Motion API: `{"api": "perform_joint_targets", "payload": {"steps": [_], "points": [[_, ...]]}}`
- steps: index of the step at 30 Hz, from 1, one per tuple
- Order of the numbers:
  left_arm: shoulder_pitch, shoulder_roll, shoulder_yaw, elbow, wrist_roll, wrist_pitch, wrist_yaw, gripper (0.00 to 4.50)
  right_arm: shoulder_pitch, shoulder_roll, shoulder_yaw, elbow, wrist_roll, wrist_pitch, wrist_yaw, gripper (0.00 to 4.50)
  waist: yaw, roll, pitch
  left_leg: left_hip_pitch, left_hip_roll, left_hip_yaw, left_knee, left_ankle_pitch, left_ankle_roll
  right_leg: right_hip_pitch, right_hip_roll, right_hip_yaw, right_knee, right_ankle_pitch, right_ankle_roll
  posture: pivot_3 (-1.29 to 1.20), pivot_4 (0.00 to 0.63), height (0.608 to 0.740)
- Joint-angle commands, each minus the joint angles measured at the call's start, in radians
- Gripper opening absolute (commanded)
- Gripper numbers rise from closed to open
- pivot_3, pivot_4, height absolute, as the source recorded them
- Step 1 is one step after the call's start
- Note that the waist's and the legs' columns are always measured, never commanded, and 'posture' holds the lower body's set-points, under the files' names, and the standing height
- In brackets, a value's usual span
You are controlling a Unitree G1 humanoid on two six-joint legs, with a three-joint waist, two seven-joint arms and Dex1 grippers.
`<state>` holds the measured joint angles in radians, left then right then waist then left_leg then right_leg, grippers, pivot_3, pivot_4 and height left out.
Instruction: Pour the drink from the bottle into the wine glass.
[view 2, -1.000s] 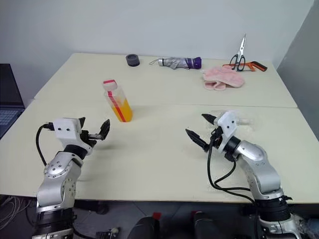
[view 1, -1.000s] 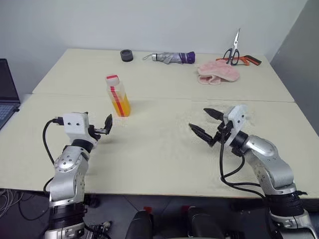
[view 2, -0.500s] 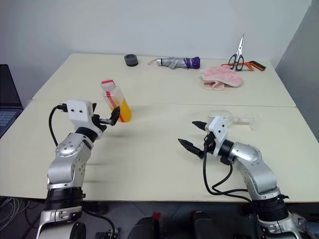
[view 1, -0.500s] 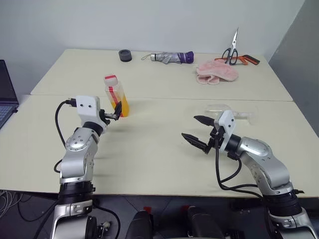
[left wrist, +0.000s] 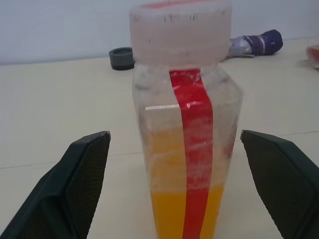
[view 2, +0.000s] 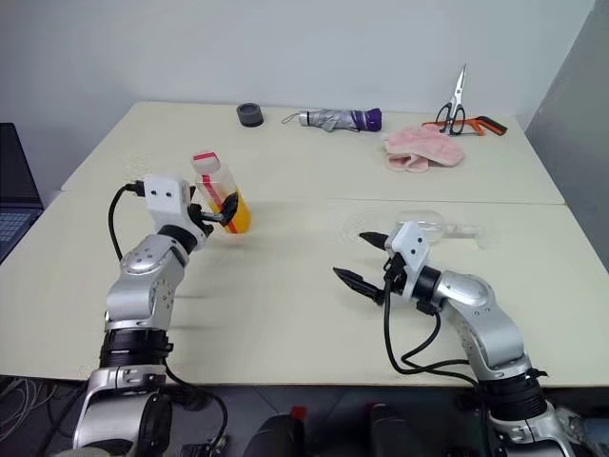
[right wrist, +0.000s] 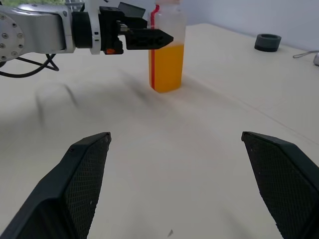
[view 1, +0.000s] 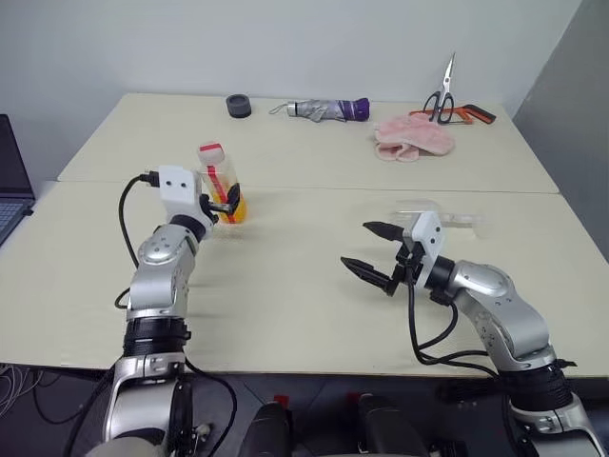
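Left claw [left wrist: 174, 184] wide apart – bottle [left wrist: 185, 149] upright between fingers

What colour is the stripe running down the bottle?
Red, running down the bottle; clearest in the left wrist view.

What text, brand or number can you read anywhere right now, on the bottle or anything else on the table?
None is readable.
Bottle: plain red stripe down the front, no lettering visible; the cap has small dark marks, too blurred to read.
Umbrella, scissors, pink cloth: no legible markings.
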<state>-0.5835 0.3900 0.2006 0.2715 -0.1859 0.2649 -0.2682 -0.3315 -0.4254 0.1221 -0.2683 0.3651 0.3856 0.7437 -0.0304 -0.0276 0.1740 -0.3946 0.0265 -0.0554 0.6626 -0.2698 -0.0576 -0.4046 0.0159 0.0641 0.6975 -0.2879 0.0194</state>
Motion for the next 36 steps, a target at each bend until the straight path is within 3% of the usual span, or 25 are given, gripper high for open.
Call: {"api": "perform_joint_targets", "payload": {"steps": [1,28,31,36], "points": [[-0.046,0.007,-0.005,0.032,0.016,-0.048,-0.003,4.48,-0.021,0.004,-0.002,-0.026,0.006,-0.012,0.009,4.50,0.000,0.000,0.000,0.000,0.000,0.000,0.000,0.000,0.000,0.000,0.000,0.000,0.000,0.000,0.000,0.00,0.150,0.740],[-0.144,-0.017,-0.020,0.176,0.028,-0.147,-0.008,4.48,-0.031,0.010,-0.001,-0.029,0.005,-0.001,0.003,4.50,0.000,0.000,0.000,-0.001,0.000,-0.001,0.000,0.000,0.000,0.000,0.000,-0.001,0.000,0.000,0.000,0.00,0.150,0.740],[-0.148,-0.019,-0.021,0.173,0.032,-0.148,-0.007,3.88,-0.031,0.008,-0.001,-0.031,0.007,0.001,0.002,4.50,0.000,0.000,0.000,-0.001,0.000,-0.001,0.000,0.000,0.000,0.000,0.000,-0.001,0.000,0.000,0.000,0.00,0.150,0.740],[-0.149,-0.020,-0.020,0.178,0.036,-0.152,-0.006,2.34,-0.032,0.007,0.000,-0.027,0.006,-0.001,0.003,4.50,0.000,0.000,0.000,-0.001,0.000,-0.001,0.000,0.000,0.000,0.000,0.000,-0.001,0.000,0.000,0.000,0.00,0.150,0.740]]}}
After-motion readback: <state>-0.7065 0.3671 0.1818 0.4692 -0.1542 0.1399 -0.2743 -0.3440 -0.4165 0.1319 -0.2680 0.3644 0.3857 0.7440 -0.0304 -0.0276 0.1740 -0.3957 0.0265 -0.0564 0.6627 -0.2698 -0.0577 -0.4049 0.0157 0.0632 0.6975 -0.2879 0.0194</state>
